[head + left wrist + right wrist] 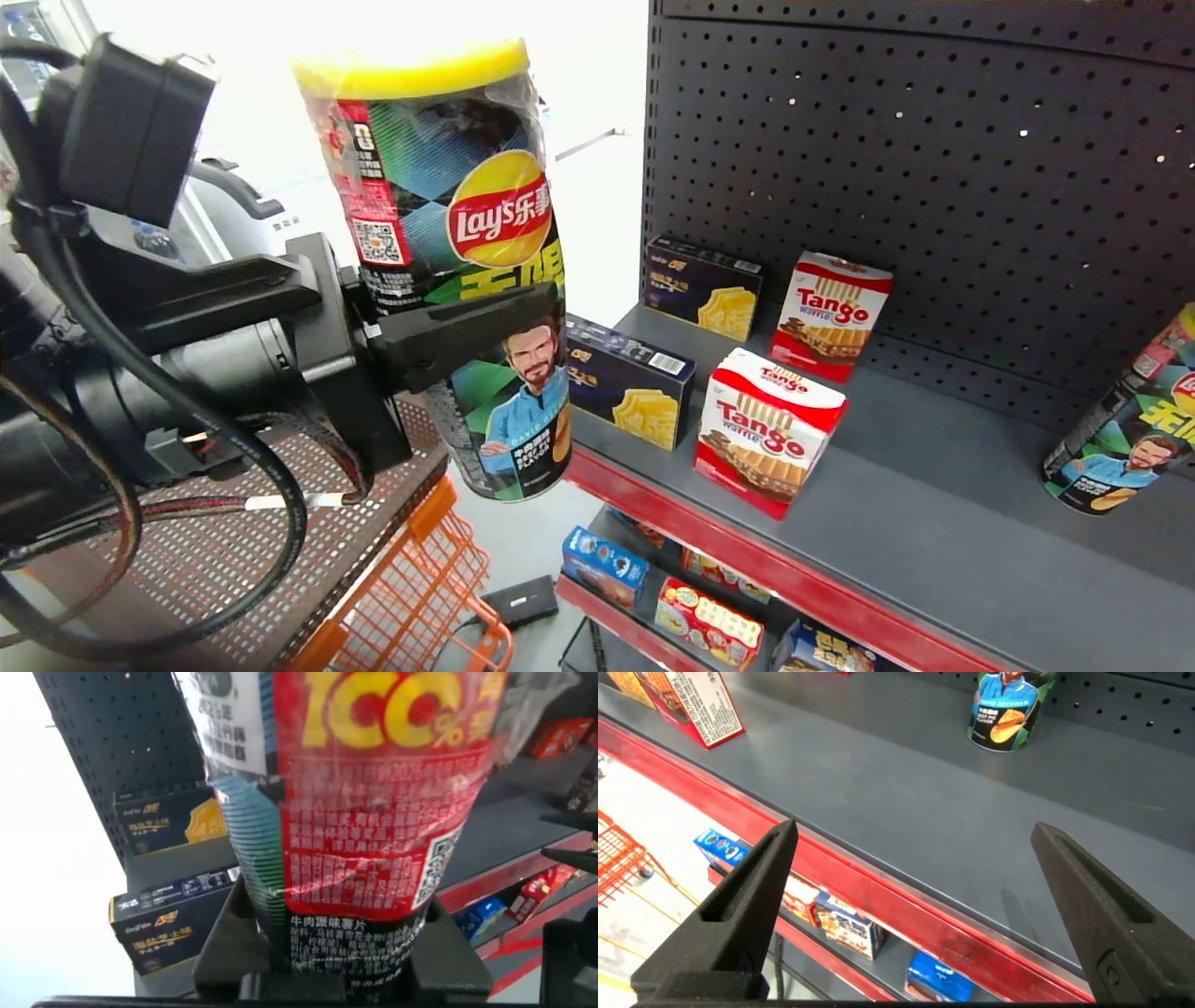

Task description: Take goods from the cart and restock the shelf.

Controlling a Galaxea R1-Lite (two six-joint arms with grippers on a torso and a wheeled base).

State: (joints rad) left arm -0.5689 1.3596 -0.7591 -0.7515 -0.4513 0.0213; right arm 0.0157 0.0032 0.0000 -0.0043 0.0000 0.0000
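My left gripper (464,329) is shut on a tall chips can (448,215) with a yellow lid. It holds the can upright in the air, above the orange cart (411,597) and just left of the shelf (934,523). In the left wrist view the can (364,812) rises between that gripper's (341,952) fingers. My right gripper (915,905) stands open with nothing in it, over the grey shelf board (906,784) near its red front edge. A second chips can (1125,439) stands upright about mid-shelf; in the right wrist view this can (1006,709) is beyond the open fingers.
Two dark boxes (630,378) and two red-and-white wafer boxes (767,429) stand on the shelf's left part. Bare board lies between them and the second can. A black pegboard (887,140) backs the shelf. Small goods (709,621) fill the lower shelf.
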